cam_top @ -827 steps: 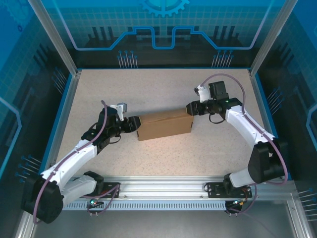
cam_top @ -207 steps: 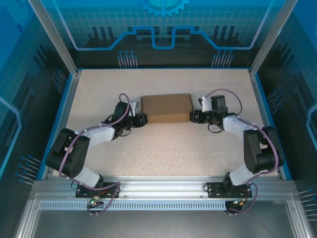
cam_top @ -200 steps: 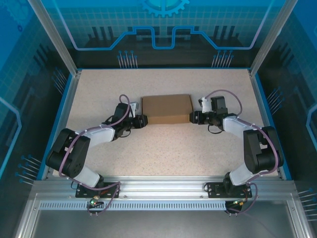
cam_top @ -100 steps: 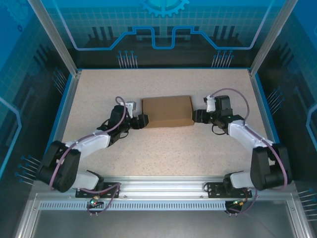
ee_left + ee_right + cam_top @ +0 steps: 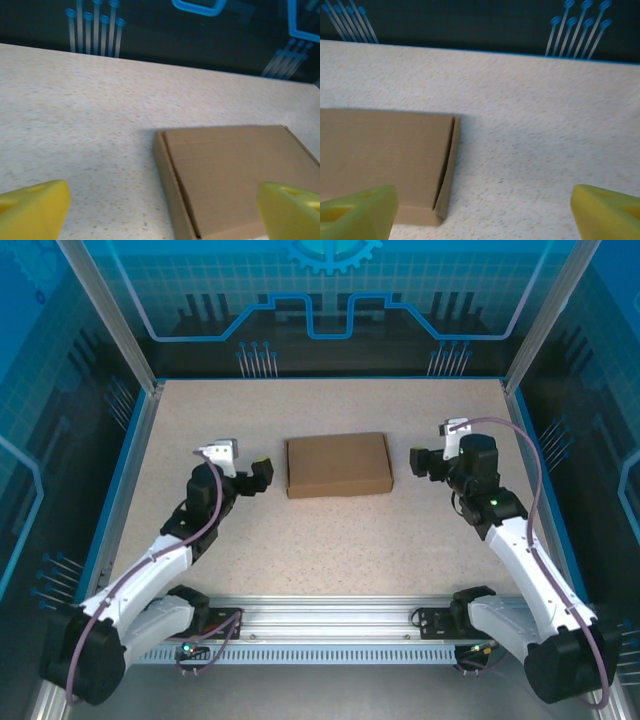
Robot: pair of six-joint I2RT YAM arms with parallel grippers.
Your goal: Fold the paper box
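The paper box point(image 5: 338, 464) lies flat and closed on the speckled table, a shallow brown cardboard rectangle. My left gripper point(image 5: 250, 476) hovers a short way off its left end, open and holding nothing. My right gripper point(image 5: 419, 462) stands just off the right end, also open and empty. The left wrist view has the paper box point(image 5: 240, 175) ahead to the right, its left side wall facing me, between my yellow fingertips point(image 5: 31, 209) of the left gripper point(image 5: 162, 215). From the right wrist, the paper box point(image 5: 385, 155) sits ahead to the left of the right gripper point(image 5: 482, 212).
The table point(image 5: 330, 540) is bounded by a blue rim with glass walls point(image 5: 330, 300) behind and at the sides. A metal rail point(image 5: 330, 620) carrying the arm bases runs along the near edge.
Both grippers have let go of the box ends, opened wide and drawn back and outward. The box stays lying flat in the same spot.
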